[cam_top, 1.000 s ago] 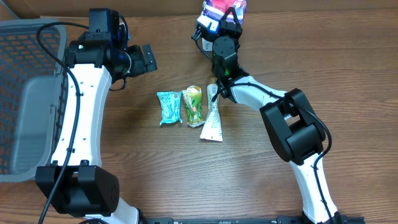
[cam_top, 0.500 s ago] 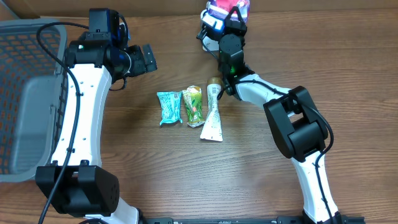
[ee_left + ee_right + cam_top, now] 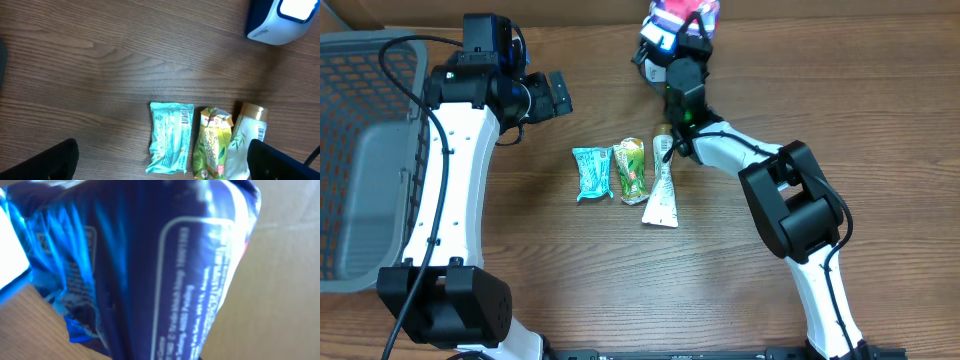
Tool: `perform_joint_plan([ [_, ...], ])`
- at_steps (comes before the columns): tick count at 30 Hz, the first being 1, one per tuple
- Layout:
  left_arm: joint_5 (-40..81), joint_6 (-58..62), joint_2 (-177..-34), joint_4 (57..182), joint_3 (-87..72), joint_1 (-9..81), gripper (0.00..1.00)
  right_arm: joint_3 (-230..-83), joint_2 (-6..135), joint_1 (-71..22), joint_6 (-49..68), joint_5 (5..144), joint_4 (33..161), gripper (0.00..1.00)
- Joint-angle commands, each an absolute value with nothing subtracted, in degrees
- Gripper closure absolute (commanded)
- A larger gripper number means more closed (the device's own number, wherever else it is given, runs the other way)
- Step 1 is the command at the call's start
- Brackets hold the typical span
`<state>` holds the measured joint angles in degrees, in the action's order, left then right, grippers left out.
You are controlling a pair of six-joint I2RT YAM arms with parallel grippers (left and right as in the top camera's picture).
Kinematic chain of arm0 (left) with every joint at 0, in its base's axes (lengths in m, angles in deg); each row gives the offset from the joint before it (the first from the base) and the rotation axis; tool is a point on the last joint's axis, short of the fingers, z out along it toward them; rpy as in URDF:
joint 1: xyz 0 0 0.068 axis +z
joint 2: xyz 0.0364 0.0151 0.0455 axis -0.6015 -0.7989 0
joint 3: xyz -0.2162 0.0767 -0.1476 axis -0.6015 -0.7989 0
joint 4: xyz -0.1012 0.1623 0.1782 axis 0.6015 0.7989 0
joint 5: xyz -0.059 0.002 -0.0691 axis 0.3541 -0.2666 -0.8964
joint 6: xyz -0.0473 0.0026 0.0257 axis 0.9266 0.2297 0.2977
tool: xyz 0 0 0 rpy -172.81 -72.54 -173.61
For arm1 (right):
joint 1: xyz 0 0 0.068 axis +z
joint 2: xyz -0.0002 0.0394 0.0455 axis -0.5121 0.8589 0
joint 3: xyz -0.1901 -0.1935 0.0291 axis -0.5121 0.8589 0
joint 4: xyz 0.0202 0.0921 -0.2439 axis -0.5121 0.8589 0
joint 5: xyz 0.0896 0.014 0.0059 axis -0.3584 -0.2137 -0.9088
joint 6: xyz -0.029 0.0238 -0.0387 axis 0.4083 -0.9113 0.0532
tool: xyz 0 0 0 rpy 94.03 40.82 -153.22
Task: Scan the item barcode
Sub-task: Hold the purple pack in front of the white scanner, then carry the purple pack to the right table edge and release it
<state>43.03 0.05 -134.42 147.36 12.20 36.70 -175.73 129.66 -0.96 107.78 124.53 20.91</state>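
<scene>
At twelve o'clock, blue packet point(image 3: 682, 10): hanging in the right gripper point(image 3: 688, 32), which is pinching it nearly shut, just beside the scanner point(image 3: 653, 38) (presumably presenting its barcode).
Left gripper point(image 3: 558, 94): hovering at ten o'clock, gaping wide, carrying nothing.
Centre: spare packets point(image 3: 590, 173) lying in a row.

Left arm point(image 3: 448, 190) extends up the frame's left side, left gripper point(image 3: 563, 93) wide open. Right arm point(image 3: 790, 200) reaches top centre, right gripper point(image 3: 686, 30) clamped on packet point(image 3: 680, 12).

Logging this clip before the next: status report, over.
Left tool open, empty. Right tool shut on blue packet, beside scanner. Nothing between them.
</scene>
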Motion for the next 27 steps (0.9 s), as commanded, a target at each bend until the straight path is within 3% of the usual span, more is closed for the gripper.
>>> perform_joint_plan([
  [1, 42.4, 0.6, -133.7, 147.4, 13.1, 36.8, 0.0, -176.8, 120.2, 1.0, 106.6, 127.4, 27.7, 0.96],
  [6, 42.4, 0.5, -133.7, 147.4, 13.1, 36.8, 0.0, -176.8, 108.4, 2.5, 92.5, 128.5, 48.5, 0.96],
  [10, 42.4, 0.5, -133.7, 147.4, 13.1, 36.8, 0.0, -176.8, 98.3, 4.4, 71.5, 126.0, 69.7, 0.96],
  [12, 42.4, 0.5, -133.7, 147.4, 13.1, 36.8, 0.0, -176.8, 93.5, 4.7, 58.1, 120.1, 82.4, 0.96],
  [16, 42.4, 0.5, -133.7, 147.4, 13.1, 36.8, 0.0, -176.8, 86.3, 1.9, 37.6, 94.8, 105.2, 0.96],
  [20, 42.4, 0.5, -133.7, 147.4, 13.1, 36.8, 0.0, -176.6, 85.6, -4.7, 23.0, 77.6, 118.6, 0.96],
  [24, 42.4, 0.5, -133.7, 147.4, 13.1, 36.8, 0.0, -173.9, 87.0, -12.3, 10.9, 76.1, 127.2, 0.96],
  [27, 42.4, 0.5, -133.7, 147.4, 13.1, 36.8, 0.0, -169.3, 87.7, -17.9, 9.4, 75.6, 126.9, 0.96],
])
